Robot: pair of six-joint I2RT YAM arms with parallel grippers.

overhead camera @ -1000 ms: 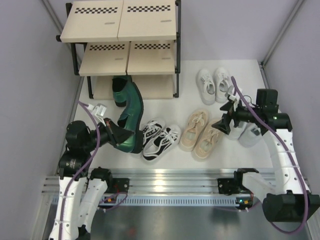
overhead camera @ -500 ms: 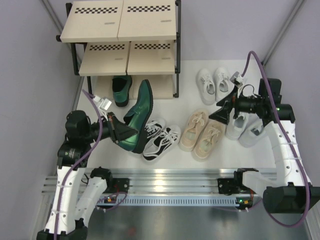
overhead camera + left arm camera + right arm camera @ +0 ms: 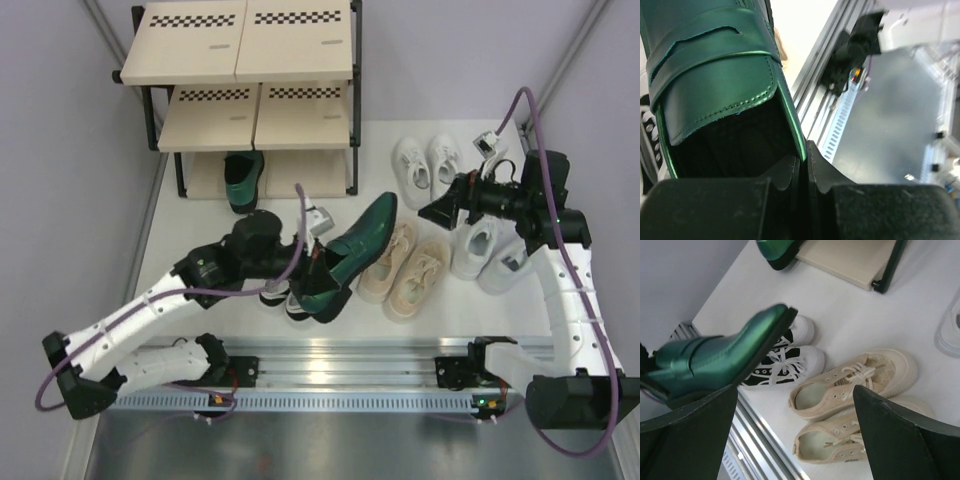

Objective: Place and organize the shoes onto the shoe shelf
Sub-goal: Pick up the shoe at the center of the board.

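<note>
Shoes are lying across the white table [image 3: 375,170] while one dark green loafer [image 3: 360,245] is hanging in the air above it, its toe tilting toward two o'clock in the overhead view. The left gripper [image 3: 318,265] is clamping this loafer by the side rim of its heel opening. In the left wrist view its fingers [image 3: 822,172] are pressing together with only the thin green leather between them.

The loafer is hovering over the black-and-white laced sneakers [image 3: 782,362] and hiding most of them from above. Its toe is ending just beside the beige laced sneakers [image 3: 410,270], which are lying side by side at its three o'clock. The second dark green loafer [image 3: 242,180] is sitting at the bottom tier of the shoe shelf [image 3: 250,60], partly tucked under the middle board. That is at about ten o'clock from the lifted one, and the shelf itself is standing at the table's eleven o'clock corner.

The right gripper [image 3: 432,208] is hovering with its jaws spread wide apart and gripping nothing, pointing toward nine o'clock. It is hanging between the small white sneakers [image 3: 425,165] at its twelve o'clock and the larger pale grey sneakers [image 3: 485,250] at its five o'clock. An aluminium rail [image 3: 340,355] is running along the table's six o'clock edge.
</note>
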